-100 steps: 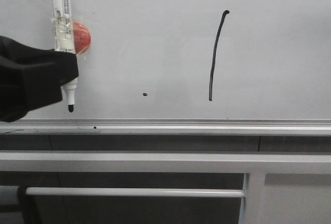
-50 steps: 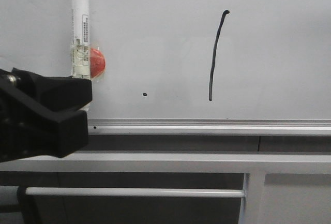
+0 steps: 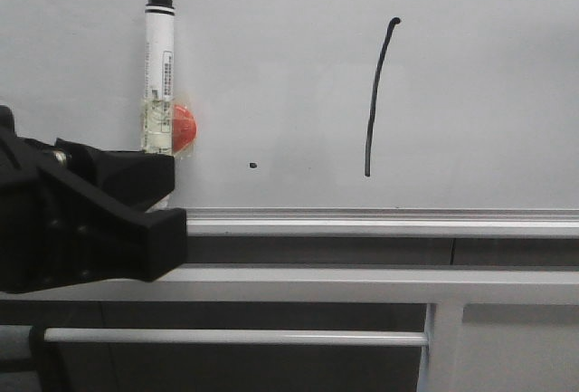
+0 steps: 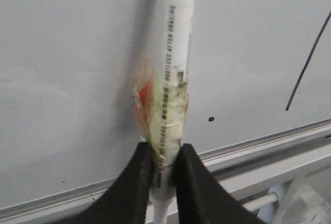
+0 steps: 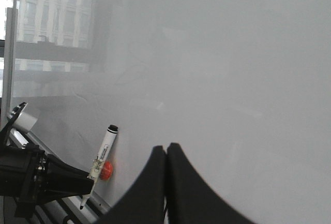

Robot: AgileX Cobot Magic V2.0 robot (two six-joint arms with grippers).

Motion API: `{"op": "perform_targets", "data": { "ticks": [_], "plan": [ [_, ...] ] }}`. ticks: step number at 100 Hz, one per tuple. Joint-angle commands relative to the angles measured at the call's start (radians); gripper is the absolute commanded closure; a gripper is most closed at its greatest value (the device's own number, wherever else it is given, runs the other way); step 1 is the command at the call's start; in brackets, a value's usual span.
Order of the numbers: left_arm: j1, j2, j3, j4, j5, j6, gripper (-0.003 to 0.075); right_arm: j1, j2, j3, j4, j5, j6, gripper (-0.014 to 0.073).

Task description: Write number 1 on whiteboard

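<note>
- On the whiteboard (image 3: 470, 93), right of centre, the number 1 (image 3: 378, 98) stands finished: thin, slightly curved, blob at its top
- Low on the left, the left hand (image 4: 162, 180) grips the marker (image 3: 159, 75) upright near the bottom rail (image 3: 380, 222)
- Right hand (image 5: 165, 182) is pinched together, holding nothing
- Writing looks done; what remains is parking the marker without smudging the stroke

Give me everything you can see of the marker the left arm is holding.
The white plastic whiteboard marker stands upright, black end cap on top, a printed barcode strip down its barrel. Yellowed clear tape binds a round red-orange piece to its middle. The black left pincer is shut on the barrel just below the tape. In the right wrist view its dark tip points down by the pale grey glossy whiteboard; whether it touches is unclear.
</note>
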Motion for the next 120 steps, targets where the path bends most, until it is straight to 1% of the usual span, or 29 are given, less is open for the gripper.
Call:
{"op": "perform_targets", "data": {
  "ticks": [1, 25, 68, 73, 78, 79, 85, 90, 97, 103, 120],
  "plan": [
    [0.016, -0.018, -0.02, 0.024, -0.191, -0.015, 0.0741, -0.008, 0.013, -0.023, 0.004, -0.061, -0.007, 0.0657],
    [0.039, -0.018, -0.035, 0.036, -0.191, -0.015, 0.0741, -0.008, 0.013, -0.023, 0.004, -0.061, -0.007, 0.0657],
    [0.039, -0.018, -0.035, 0.033, -0.176, -0.015, 0.0737, -0.008, 0.013, -0.023, 0.004, -0.061, -0.007, 0.0657],
    [0.039, -0.018, -0.035, 0.033, -0.176, -0.015, 0.0718, -0.008, 0.013, -0.023, 0.004, -0.061, -0.007, 0.0657],
    [0.039, -0.018, -0.035, 0.033, -0.176, -0.015, 0.0678, -0.008, 0.013, -0.023, 0.004, -0.061, -0.007, 0.0657],
    [0.039, -0.018, -0.035, 0.033, -0.176, -0.015, 0.0656, -0.008, 0.013, -0.023, 0.004, -0.061, -0.007, 0.0657],
    [0.039, -0.018, -0.035, 0.028, -0.176, -0.015, 0.0596, -0.008, 0.013, -0.023, 0.004, -0.061, -0.007, 0.0657],
    [0.039, -0.018, -0.035, 0.021, -0.176, -0.015, 0.0529, -0.008, 0.013, -0.023, 0.004, -0.061, -0.007, 0.0657],
    [0.039, -0.018, -0.035, 0.012, -0.176, -0.015, 0.0472, -0.008, 0.013, -0.023, 0.004, -0.061, -0.007, 0.0657],
    [0.039, -0.018, -0.033, 0.008, -0.176, -0.015, 0.0456, -0.008, 0.013, -0.023, 0.004, -0.061, -0.007, 0.0657],
    [0.037, -0.018, -0.02, 0.006, -0.176, -0.015, 0.0457, -0.008, 0.013, -0.023, 0.004, -0.061, -0.007, 0.0657]
  ]
}}
